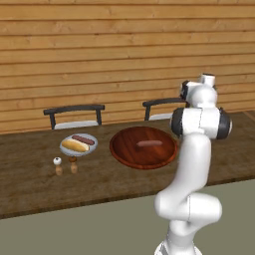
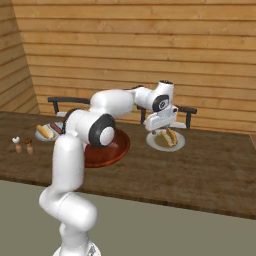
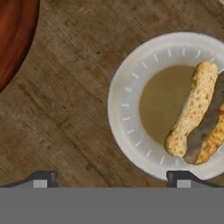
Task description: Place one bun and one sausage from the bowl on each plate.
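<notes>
My gripper (image 2: 159, 131) hangs open just above the right white plate (image 2: 175, 146), with nothing between its fingertips (image 3: 43, 178). In the hand view this plate (image 3: 127, 109) carries a split bun (image 3: 194, 116) on its right side, with a dark strip between the halves. The dark wooden bowl (image 1: 119, 149) holds one sausage (image 1: 149, 143), and its rim (image 3: 15, 35) shows in the hand view's top left corner. The left plate (image 1: 89, 148) holds a bun (image 1: 73, 146) and a sausage (image 1: 83, 140). My arm hides part of the bowl (image 2: 117, 150) in the right base view.
Two small shakers (image 1: 58, 166) (image 1: 73, 164) stand in front of the left plate. Two dark chairs (image 1: 73, 110) (image 1: 162, 103) sit behind the wooden table (image 1: 30, 174), against a plank wall. The table's front edge runs close to my base.
</notes>
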Controlling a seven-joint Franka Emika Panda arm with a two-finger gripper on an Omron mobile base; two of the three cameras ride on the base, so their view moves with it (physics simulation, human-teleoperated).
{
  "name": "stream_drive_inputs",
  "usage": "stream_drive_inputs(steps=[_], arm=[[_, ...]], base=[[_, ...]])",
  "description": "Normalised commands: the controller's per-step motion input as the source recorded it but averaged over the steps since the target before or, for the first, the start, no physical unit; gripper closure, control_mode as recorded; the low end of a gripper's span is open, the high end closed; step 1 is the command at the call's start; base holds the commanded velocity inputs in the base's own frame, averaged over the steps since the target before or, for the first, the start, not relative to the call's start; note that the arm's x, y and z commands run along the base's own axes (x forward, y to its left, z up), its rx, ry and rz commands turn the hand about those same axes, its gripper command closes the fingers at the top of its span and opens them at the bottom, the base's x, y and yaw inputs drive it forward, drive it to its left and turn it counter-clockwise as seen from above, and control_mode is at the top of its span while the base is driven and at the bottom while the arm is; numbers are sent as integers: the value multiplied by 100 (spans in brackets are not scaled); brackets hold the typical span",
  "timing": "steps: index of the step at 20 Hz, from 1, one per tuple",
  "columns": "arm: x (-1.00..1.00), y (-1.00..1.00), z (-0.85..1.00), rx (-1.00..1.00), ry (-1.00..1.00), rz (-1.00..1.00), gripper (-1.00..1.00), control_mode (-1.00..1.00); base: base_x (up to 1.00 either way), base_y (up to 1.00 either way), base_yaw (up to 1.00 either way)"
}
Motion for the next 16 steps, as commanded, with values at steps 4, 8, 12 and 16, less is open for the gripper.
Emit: stream_drive_inputs(steps=[4,8,12,16], arm=[[-65,100,0,-3,0,7,-100,-100],[-43,100,2,-4,3,14,-100,-100],[-19,100,4,0,0,10,-100,-100],[-10,100,3,0,0,8,-100,-100]], base=[[0,0,0],[0,0,0],[0,0,0],[0,0,0]])
